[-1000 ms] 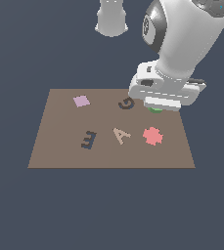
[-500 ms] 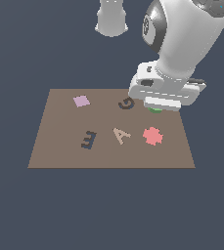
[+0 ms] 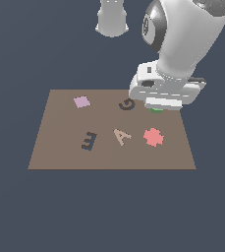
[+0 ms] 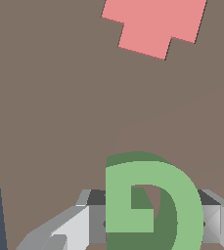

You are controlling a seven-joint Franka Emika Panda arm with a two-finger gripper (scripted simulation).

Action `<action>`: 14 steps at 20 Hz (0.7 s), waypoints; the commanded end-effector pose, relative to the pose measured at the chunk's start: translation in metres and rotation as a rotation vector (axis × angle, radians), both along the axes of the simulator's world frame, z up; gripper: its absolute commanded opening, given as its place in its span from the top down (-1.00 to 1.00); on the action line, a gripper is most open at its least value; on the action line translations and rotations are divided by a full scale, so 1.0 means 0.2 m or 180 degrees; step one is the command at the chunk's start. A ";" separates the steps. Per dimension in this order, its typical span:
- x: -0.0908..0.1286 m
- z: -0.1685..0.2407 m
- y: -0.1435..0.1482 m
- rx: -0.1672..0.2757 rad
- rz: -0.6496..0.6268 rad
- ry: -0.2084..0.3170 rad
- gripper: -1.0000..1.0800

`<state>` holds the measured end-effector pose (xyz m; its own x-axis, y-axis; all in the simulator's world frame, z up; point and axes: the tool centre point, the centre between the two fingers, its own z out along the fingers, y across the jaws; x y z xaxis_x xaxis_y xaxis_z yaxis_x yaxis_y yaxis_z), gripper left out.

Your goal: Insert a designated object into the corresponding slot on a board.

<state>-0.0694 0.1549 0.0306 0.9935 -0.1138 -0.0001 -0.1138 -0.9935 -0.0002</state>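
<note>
The green G block (image 4: 152, 205) lies on the brown board (image 3: 60, 147), under the wrist. The pincer (image 4: 147, 219) straddles it; contact cannot be told. Judged rigid, light, smooth: grip the flat outer sides, squarely.

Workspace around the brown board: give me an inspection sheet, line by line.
Surface: flat brown rectangular board on a dark floor.
Job's things: bright green G-shaped block sits between the tool's fingers; dark G-shaped recess is unfilled.
Clutter: tan letter A, red cog-edged piece, pale purple square, dark E-shaped recess.
Grippers: tool low at the block, the block between its fingers; grip cannot be told.
Cables: nothing seen.
Surroundings: grey object beyond the board.
</note>
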 end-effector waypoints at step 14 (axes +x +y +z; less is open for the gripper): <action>-0.09 0.01 -0.05 0.0000 0.1203 -0.0003 1.00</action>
